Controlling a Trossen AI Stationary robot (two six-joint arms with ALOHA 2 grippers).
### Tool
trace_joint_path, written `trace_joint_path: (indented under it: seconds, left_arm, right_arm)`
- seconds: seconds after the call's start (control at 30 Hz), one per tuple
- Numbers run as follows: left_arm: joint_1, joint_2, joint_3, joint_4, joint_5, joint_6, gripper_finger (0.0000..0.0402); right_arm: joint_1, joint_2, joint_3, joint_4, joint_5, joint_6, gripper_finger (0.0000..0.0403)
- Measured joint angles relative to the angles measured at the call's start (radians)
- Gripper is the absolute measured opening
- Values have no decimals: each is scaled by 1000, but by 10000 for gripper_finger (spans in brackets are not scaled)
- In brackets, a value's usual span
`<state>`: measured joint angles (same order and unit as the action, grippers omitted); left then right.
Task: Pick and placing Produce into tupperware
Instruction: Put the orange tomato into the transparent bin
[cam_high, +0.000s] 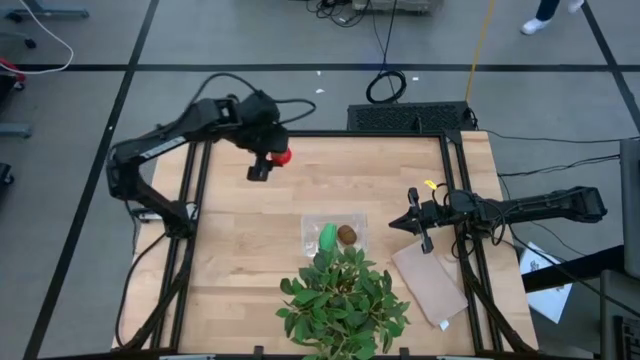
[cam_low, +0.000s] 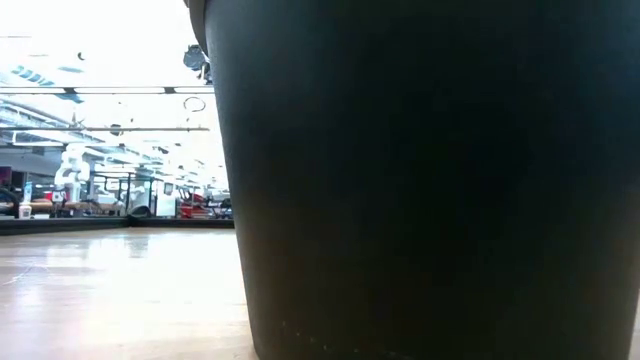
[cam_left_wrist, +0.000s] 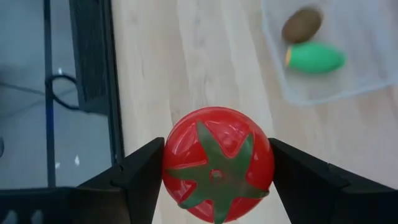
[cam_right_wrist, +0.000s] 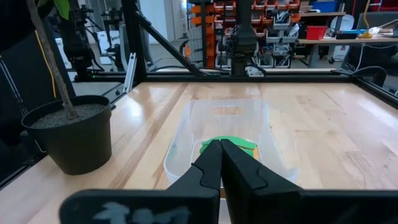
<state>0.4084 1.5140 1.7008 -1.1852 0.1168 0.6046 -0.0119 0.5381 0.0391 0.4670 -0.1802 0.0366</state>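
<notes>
My left gripper (cam_high: 272, 160) is over the far left part of the table, shut on the red tomato (cam_left_wrist: 217, 163) with its green top. The clear tupperware (cam_high: 334, 235) sits mid-table, just beyond the plant; the bright green piece (cam_high: 327, 238) and the brown kiwi (cam_high: 347, 235) lie inside it, also seen as green piece (cam_left_wrist: 314, 58) and kiwi (cam_left_wrist: 302, 23). My right gripper (cam_high: 412, 222) is shut and holds nothing, to the right of the tupperware (cam_right_wrist: 217, 134), fingers pointing at it. My left gripper pinches the tomato between its two fingers (cam_left_wrist: 144, 174), one on each side of the round body (cam_left_wrist: 177, 149). The green top faces the wrist camera. The tomato is lifted clear above the table.
A large leafy plant (cam_high: 343, 300) in a black pot (cam_right_wrist: 73, 134) stands at the near edge; the pot fills most of the low view (cam_low: 430, 180). A flat tan sheet (cam_high: 430, 282) lies at the near right. Bare wood lies to the left of the tupperware.
</notes>
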Motion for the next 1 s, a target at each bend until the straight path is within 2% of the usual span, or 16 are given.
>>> trace_joint_path:
  seconds: [0.17,0.37,0.57,1.0]
  left_arm:
    - [-6,-64,0,39,51,-5,264]
    - [-6,-97,0,45,57,-17,264]
    - [-6,-148,-1,46,144,-24,264]
    - [-3,-348,-1,34,127,-114,264]
  right_arm:
    - [0,0,0,16,0,1,0]
    - [0,0,0,24,0,3,0]
    - [0,0,0,23,0,3,0]
    - [0,0,0,15,0,4,0]
